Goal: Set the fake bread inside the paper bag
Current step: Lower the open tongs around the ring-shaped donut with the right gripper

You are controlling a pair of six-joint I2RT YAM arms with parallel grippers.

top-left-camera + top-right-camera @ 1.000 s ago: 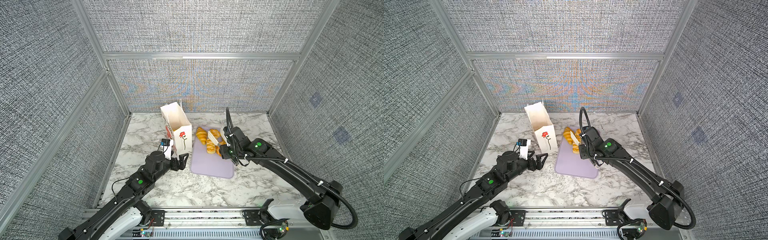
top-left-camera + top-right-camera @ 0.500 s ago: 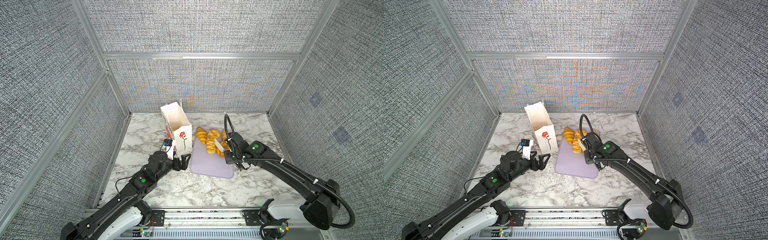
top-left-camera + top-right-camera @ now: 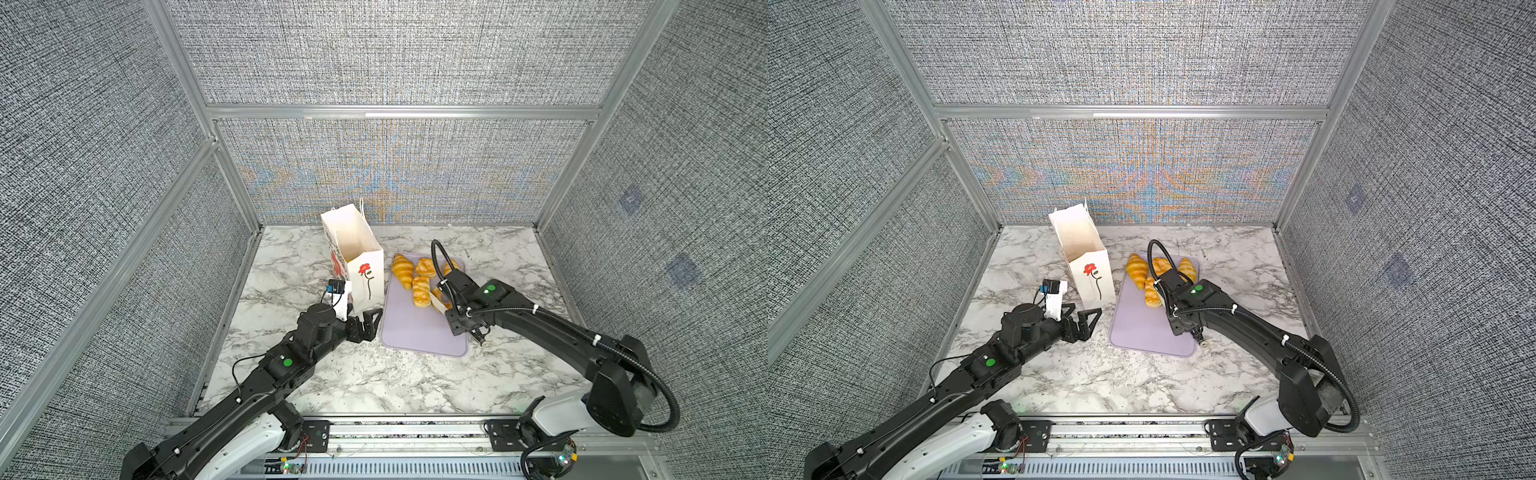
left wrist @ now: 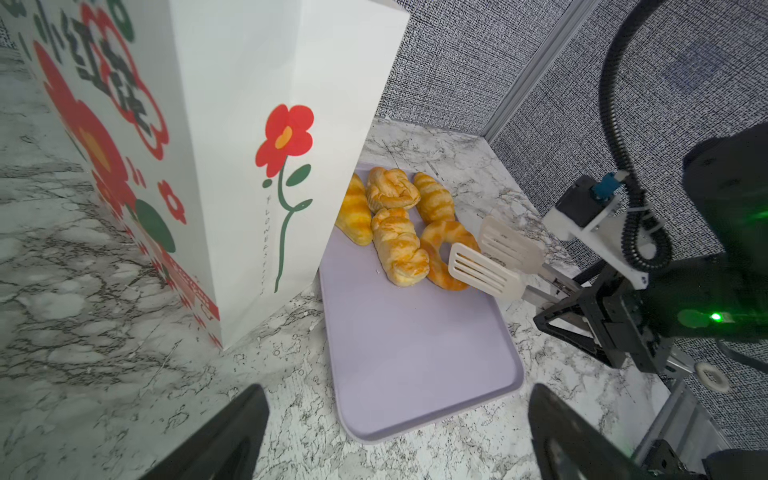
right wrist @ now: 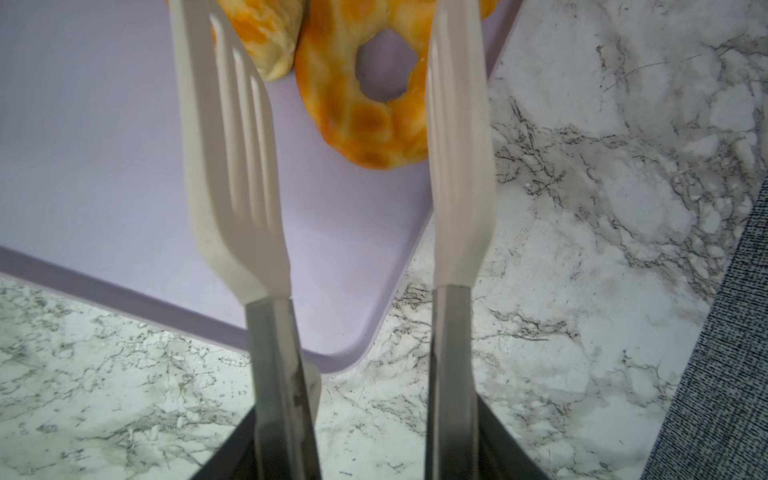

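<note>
We see the paper bag standing upright with its mouth open, just beside the lilac tray; we judge this keeps each lift short. The left pincer sits low near the bag's front corner, spread wide and empty, likely ready to steady the bag. The fake bread lies bunched at the tray's far end, five pieces by our count; we cannot tell what is inside the bag. The right pincer pinches a pair of tongs. Their white slotted blades stand apart on either side of the ring-shaped piece, seemingly lined up to close on it. Grey woven walls in metal frames box in a white marbled table.
</note>
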